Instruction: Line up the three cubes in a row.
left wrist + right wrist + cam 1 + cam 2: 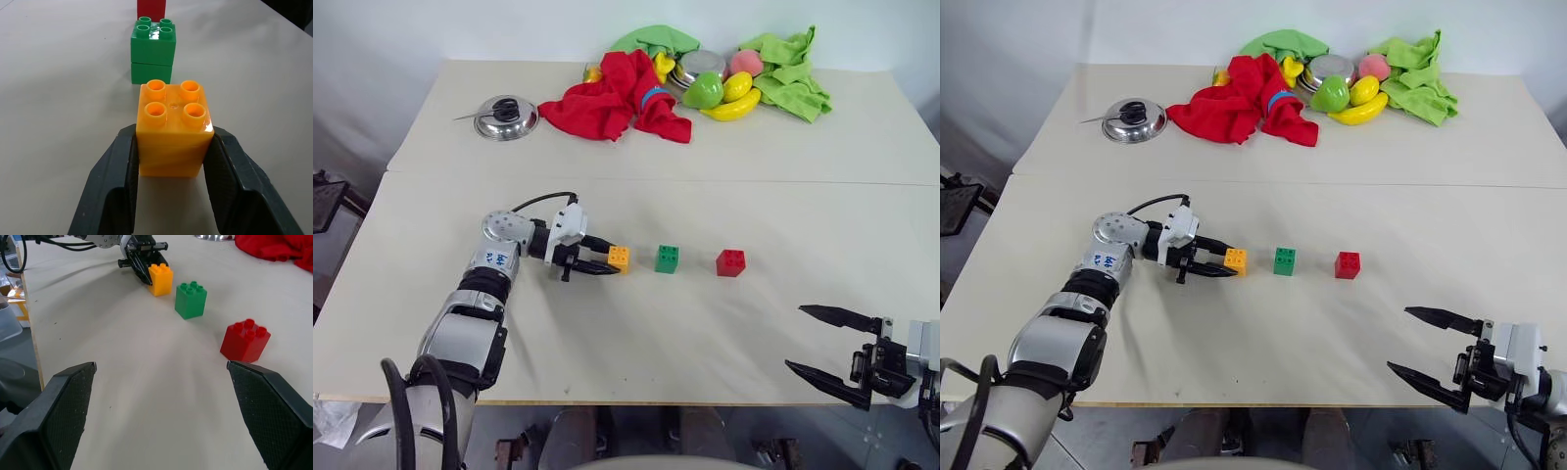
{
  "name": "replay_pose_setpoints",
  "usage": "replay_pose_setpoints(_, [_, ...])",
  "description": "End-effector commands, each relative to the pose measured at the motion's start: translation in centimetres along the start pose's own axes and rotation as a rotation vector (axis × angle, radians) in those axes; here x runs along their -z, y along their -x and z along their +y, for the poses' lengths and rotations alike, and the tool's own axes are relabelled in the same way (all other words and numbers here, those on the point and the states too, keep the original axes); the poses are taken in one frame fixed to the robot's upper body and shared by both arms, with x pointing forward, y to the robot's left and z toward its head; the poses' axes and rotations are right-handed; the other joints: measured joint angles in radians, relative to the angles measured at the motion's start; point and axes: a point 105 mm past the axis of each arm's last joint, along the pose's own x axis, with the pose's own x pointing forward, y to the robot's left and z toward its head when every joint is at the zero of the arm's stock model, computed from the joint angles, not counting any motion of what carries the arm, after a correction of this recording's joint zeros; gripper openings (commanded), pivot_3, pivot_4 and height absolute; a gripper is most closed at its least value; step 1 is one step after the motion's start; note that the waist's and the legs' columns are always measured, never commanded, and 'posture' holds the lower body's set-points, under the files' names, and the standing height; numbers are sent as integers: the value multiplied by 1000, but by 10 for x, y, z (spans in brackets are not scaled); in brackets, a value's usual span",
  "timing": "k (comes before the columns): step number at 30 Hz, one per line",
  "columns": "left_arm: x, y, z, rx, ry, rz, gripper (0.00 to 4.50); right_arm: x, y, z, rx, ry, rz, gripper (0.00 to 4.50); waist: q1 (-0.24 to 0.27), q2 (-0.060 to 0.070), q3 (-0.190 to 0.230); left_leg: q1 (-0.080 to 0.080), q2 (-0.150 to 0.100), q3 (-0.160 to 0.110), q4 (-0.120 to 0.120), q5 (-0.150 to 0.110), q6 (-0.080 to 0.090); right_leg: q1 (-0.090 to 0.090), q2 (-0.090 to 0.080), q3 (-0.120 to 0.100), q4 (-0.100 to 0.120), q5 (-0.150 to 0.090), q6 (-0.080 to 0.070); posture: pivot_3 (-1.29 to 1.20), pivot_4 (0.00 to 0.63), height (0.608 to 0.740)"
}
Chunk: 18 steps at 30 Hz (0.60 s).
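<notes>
Gripping orange-yellow cube (619, 258): left tool (597, 262); bowl (697, 66) contents hidden.

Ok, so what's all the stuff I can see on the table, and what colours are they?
Orange-yellow cube: one, on the near table, left end of the row, between the left gripper's jaws.
Green cube: one, middle of the row.
Red cube: one, right end of the row.
Pot lid: one, silver with a black knob, far table, left.
Red cloth: one, crumpled, far table, middle.
Green cloths: two, far table, behind and beside the fruit.
Metal bowl: one, silver, among the fruit.
Plastic fruit: several, yellow, green and pink, in a pile.
Table: pale beige.
Left gripper: black, shut on the orange-yellow cube.
Right gripper: black, open, near right edge.
</notes>
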Motion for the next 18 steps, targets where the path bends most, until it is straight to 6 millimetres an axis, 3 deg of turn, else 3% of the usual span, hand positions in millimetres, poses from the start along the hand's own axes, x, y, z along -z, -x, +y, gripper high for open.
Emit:
replay_pose_setpoints(1, [3, 7, 7, -57, -5, 32, 1480, -6, 5, -1, 36, 18, -24, 4500, 2, 0, 0, 0, 0, 0, 0, 0, 0, 0, 0, 0, 0, 0, 0, 0, 150, 740])
replay_pose_setpoints(4, [4, 9, 4, -46, 33, 11, 1480, -4, 7, -3, 49, 14, -21, 4500, 1, 0, 0, 0, 0, 0, 1, 0, 0, 1, 0, 0, 0, 0, 0, 0, 150, 740])
replay_pose_setpoints(9, [-7, 13, 3, -56, 0, -74, 3065, -2, 6, -5, 61, 9, -29, 4500, -1, 0, 0, 0, 0, 0, 1, 0, 0, 0, 0, 0, 1, 0, 0, 0, 150, 740])
replay_pose_setpoints(12, [-12, 31, 1, -84, -49, -97, 3917, -6, 6, -10, 79, 22, -54, 4500, -4, 0, 0, 0, 0, 0, 1, 0, 1, 0, 0, 0, 1, 0, 0, 0, 150, 740])
replay_pose_setpoints(18, [-6, 87, -20, -197, -14, -57, 3917, -14, 21, -16, 101, 53, -38, 4500, -22, 0, 0, 0, 1, -1, 0, 0, 0, 0, 0, -1, 1, 0, 0, 0, 150, 740])
